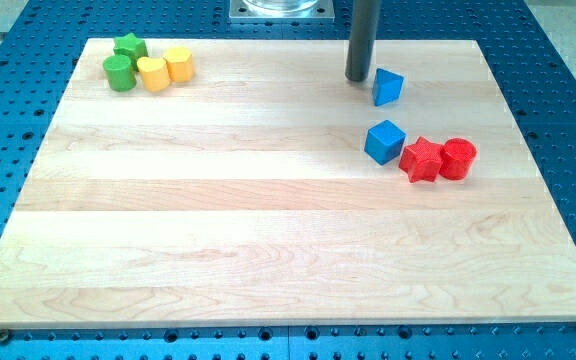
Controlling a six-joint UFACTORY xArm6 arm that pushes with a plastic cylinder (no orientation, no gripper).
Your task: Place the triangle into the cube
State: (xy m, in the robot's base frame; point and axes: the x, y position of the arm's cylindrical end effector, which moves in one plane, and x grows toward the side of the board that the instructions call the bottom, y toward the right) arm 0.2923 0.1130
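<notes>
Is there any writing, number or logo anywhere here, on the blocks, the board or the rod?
None: no text, number or sign shows anywhere in the view.
The blue triangle, blue cube, red blocks, and the green and yellow blocks are plain.
The wooden board, the blue perforated table and the rod ending in my tip carry no markings.

My tip (358, 79) low on the board, rod upright above it.

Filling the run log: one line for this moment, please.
my tip: just left of blue triangle block | blue cube block: below, apart | step: not done
</notes>
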